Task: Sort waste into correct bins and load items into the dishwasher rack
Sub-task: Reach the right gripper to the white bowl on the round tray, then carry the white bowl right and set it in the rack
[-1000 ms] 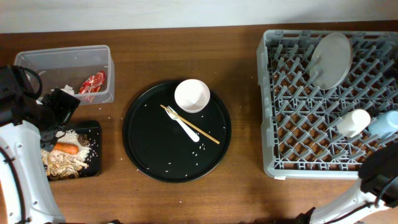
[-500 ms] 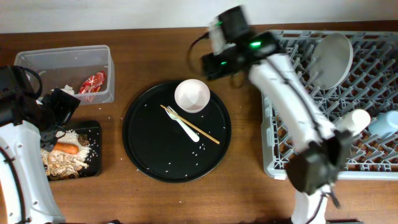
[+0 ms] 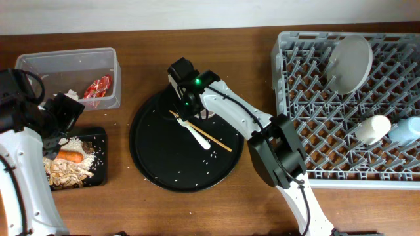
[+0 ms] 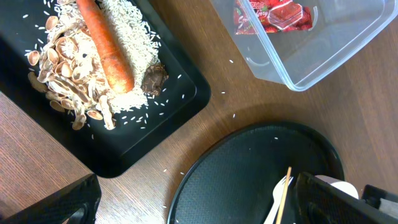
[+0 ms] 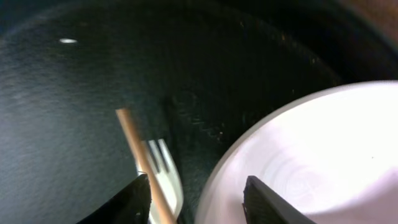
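Note:
My right gripper [image 5: 200,199] is open and straddles the rim of the white bowl [image 5: 311,155], one finger inside and one outside, neither touching it. A wooden chopstick [image 5: 140,155] and the white fork [image 5: 165,174] lie beside the outer finger. From above, the right gripper [image 3: 189,105] covers the bowl on the round black tray [image 3: 157,151]. My left gripper [image 4: 199,199] hangs open and empty above the table. Below it, a carrot [image 4: 109,53] and rice scraps [image 4: 134,37] lie in the shallow black tray [image 4: 180,102]. A red wrapper [image 4: 270,12] lies in the clear tub [image 4: 311,62].
The grey dishwasher rack [image 3: 328,157] fills the right side. It holds a white plate [image 3: 349,62], a small white cup [image 3: 373,128] and a light blue cup [image 3: 407,131]. A white tissue [image 3: 71,95] sits in the clear tub. Loose rice grains dot the round tray.
The right arm swung in from the lower right, passed over the rack's left edge and came down at the bowl, its jaws narrowing. The left arm has stayed still.

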Tool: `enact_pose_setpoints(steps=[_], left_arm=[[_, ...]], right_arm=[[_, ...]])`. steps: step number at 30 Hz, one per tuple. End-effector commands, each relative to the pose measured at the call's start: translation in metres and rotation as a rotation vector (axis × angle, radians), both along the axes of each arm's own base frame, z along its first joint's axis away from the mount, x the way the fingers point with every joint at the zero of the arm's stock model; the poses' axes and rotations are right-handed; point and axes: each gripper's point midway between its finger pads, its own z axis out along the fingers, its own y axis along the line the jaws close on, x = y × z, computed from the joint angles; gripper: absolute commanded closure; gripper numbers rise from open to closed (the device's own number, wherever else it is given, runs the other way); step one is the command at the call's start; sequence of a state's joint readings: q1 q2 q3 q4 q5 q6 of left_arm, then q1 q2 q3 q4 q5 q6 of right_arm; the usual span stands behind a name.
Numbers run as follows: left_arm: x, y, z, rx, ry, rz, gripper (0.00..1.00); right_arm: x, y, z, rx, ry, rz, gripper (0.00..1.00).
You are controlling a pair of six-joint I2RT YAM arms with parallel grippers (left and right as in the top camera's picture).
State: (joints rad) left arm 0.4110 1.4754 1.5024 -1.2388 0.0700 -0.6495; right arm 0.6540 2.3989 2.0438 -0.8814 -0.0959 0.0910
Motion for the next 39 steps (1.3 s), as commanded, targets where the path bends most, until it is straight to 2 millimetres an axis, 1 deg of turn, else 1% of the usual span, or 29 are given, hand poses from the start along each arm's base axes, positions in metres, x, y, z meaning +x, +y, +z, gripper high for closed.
enact_pose_setpoints(steps=[1,4,5,7,8,10,12,13,14,16,17,18,19,20,21,22,23,24,25,26,27,28,29,30,31,32,35,39], left_arm=[[-0.002,0.002,-0.001,0.001,0.005,0.016,0.01],[-0.002,0.002,-0.001,0.001,0.005,0.016,0.01],[-0.002,0.002,-0.001,0.001,0.005,0.016,0.01],[-0.002,0.002,-0.001,0.001,0.006,0.016,0.01],[-0.002,0.002,-0.001,0.001,0.006,0.016,0.01],[-0.002,0.002,-0.001,0.001,0.005,0.016,0.01],[-0.002,0.002,-0.001,0.001,0.005,0.016,0.01],[-0.002,0.002,-0.001,0.001,0.006,0.016,0.01],[-0.002,0.002,-0.001,0.001,0.006,0.016,0.01],[-0.002,0.002,-0.001,0.001,0.005,0.016,0.01],[-0.002,0.002,-0.001,0.001,0.005,0.016,0.01],[-0.002,0.002,-0.001,0.001,0.005,0.016,0.01],[-0.002,0.002,-0.001,0.001,0.006,0.016,0.01],[-0.002,0.002,-0.001,0.001,0.006,0.016,0.01],[-0.002,0.002,-0.001,0.001,0.005,0.016,0.01],[-0.002,0.002,-0.001,0.001,0.005,0.016,0.01],[-0.002,0.002,-0.001,0.001,0.005,0.016,0.01],[-0.002,0.002,-0.001,0.001,0.006,0.016,0.01],[-0.002,0.002,-0.001,0.001,0.005,0.016,0.01],[-0.002,0.002,-0.001,0.001,0.006,0.016,0.01],[-0.002,0.002,-0.001,0.001,0.005,0.016,0.01],[-0.002,0.002,-0.001,0.001,0.006,0.016,0.01],[-0.002,0.002,-0.001,0.001,0.005,0.016,0.01],[-0.002,0.002,-0.001,0.001,0.005,0.016,0.01],[-0.002,0.002,-0.001,0.001,0.006,0.016,0.01],[-0.002,0.002,-0.001,0.001,0.006,0.016,0.01],[-0.002,0.002,-0.001,0.001,0.005,0.016,0.01],[-0.002,0.002,-0.001,0.001,0.006,0.016,0.01]], right_arm=[[0.006,-0.008,-0.007,-0.035,-0.013,-0.04,0.6],[0.008,-0.011,-0.007,-0.044,-0.013,-0.083,0.71],[0.008,-0.01,-0.006,-0.038,-0.009,-0.099,0.73],[0.008,-0.01,-0.001,-0.029,-0.015,-0.101,0.85],[0.009,-0.01,0.004,-0.023,-0.02,-0.105,0.94],[0.01,-0.009,0.02,-0.006,-0.04,-0.108,0.96],[0.011,-0.011,0.042,0.015,-0.064,-0.112,0.96],[0.012,-0.014,0.056,0.028,-0.079,-0.118,0.96],[0.012,-0.018,0.081,0.061,-0.101,-0.144,0.96],[0.01,-0.024,0.121,0.115,-0.137,-0.15,0.96],[0.009,-0.035,0.153,0.149,-0.171,-0.176,0.96],[0.008,-0.05,0.18,0.179,-0.195,-0.216,0.96],[0.006,-0.075,0.213,0.209,-0.227,-0.265,0.96],[0.005,-0.096,0.231,0.219,-0.239,-0.296,0.96],[0.001,-0.125,0.248,0.222,-0.244,-0.346,0.96],[-0.002,-0.156,0.258,0.22,-0.234,-0.401,0.96],[-0.006,-0.181,0.263,0.224,-0.211,-0.447,0.96],[-0.012,-0.219,0.265,0.245,-0.153,-0.521,0.96],[-0.015,-0.244,0.263,0.271,-0.107,-0.56,0.96],[-0.018,-0.258,0.261,0.317,-0.068,-0.524,0.96],[-0.026,-0.275,0.258,0.424,-0.003,-0.46,0.96],[-0.031,-0.282,0.256,0.471,0.028,-0.452,0.96],[-0.036,-0.294,0.252,0.52,0.057,-0.454,0.96],[-0.042,-0.304,0.246,0.576,0.09,-0.456,0.96],[-0.05,-0.318,0.235,0.657,0.133,-0.471,0.96],[-0.057,-0.324,0.225,0.751,0.164,-0.468,0.96],[-0.068,-0.323,0.215,0.968,0.173,-0.422,0.96],[-0.078,-0.321,0.181,1.009,0.216,-0.439,0.96]])
